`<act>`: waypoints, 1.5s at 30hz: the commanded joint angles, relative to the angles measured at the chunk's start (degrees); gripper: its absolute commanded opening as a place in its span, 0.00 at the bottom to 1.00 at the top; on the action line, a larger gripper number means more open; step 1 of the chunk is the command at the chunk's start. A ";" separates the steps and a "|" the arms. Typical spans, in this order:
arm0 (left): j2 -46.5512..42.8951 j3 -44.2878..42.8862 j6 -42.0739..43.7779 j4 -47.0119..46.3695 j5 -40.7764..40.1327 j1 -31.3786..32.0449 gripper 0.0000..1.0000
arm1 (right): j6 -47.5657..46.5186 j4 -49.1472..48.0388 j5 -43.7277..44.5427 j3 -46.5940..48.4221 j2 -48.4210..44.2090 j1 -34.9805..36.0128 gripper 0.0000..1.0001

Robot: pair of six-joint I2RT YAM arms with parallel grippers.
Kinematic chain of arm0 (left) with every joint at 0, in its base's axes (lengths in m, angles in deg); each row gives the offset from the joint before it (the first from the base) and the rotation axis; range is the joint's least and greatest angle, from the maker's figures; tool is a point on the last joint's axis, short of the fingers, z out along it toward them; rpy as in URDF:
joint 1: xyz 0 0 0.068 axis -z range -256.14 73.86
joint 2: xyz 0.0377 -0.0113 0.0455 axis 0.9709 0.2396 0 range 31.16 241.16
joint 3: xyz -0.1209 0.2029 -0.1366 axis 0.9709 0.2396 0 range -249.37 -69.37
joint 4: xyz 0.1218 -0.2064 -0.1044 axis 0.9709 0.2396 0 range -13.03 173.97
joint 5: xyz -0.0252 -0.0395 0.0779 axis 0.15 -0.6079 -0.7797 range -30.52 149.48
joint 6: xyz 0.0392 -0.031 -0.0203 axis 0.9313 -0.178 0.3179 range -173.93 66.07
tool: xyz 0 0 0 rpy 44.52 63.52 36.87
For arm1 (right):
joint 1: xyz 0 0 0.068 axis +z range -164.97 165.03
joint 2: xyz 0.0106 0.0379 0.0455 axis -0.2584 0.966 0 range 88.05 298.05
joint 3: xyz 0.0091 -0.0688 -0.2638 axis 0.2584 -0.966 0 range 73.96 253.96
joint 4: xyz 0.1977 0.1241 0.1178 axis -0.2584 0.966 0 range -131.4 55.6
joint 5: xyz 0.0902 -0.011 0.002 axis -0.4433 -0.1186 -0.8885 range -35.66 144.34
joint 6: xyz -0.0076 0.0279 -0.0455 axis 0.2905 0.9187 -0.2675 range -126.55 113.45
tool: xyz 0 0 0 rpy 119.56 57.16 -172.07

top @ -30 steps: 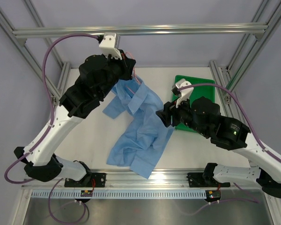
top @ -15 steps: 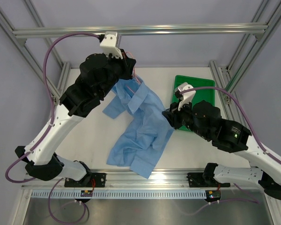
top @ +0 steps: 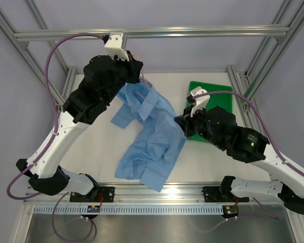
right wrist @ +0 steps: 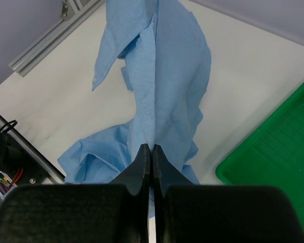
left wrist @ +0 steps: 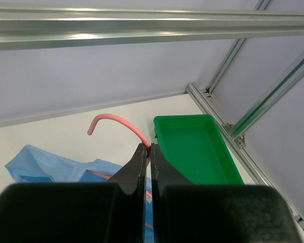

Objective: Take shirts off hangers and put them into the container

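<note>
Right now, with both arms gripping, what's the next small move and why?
Probably pull the right jaws toward the green tray while the left jaws pull away to the left: the right are shut on a shirt fold, the left on the pink hanger's neck, whose wire runs into the cloth.

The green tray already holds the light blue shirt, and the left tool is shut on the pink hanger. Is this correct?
No. The light blue shirt is outside the green tray, draped over the table beside it; the top external view shows this. The left tool is indeed shut on the pink hanger.
</note>
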 commanded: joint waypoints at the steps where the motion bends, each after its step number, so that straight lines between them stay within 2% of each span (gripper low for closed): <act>1: -1.28 0.15 0.75 -5.28 0.51 -5.70 0.00 | 0.72 2.97 2.82 2.43 -2.10 -0.17 0.00; 6: 0.38 -4.23 2.06 -3.70 1.85 -11.59 0.00 | 2.21 6.05 3.96 1.38 -4.83 -0.09 0.00; 11: 4.07 -10.04 5.74 -0.71 0.44 -12.65 0.00 | 3.36 7.72 1.51 1.38 -7.73 -0.17 0.00; 19: 3.20 -7.24 3.91 -1.15 3.95 -18.10 0.00 | 2.65 8.24 1.59 -0.90 -13.52 -0.17 0.00; 24: 3.29 -8.90 4.00 -0.54 4.40 -18.72 0.00 | 3.26 9.56 3.60 -1.00 -11.52 -0.17 0.00; 29: 3.64 -11.46 3.91 0.08 4.92 -19.77 0.00 | 5.02 7.90 4.58 -3.72 -14.23 -0.17 0.00; 32: 3.64 -13.38 3.73 1.04 5.10 -20.39 0.00 | 7.12 11.04 5.37 -3.89 -14.41 -0.17 0.00; 34: 3.55 -14.44 3.82 1.40 5.45 -21.27 0.00 | 8.10 11.32 5.37 -5.47 -15.98 -0.17 0.00; 40: 4.08 -15.23 5.40 2.10 4.66 -23.37 0.00 | 10.91 10.27 14.58 -7.50 -26.53 -0.17 0.00; 42: 4.43 -15.24 5.40 2.37 4.31 -24.34 0.00 | 10.65 12.81 15.74 -5.05 -25.06 -0.17 0.00; 45: 4.43 -14.53 4.79 2.37 3.87 -24.87 0.00 | 10.47 13.79 12.76 -4.16 -22.51 -0.17 0.00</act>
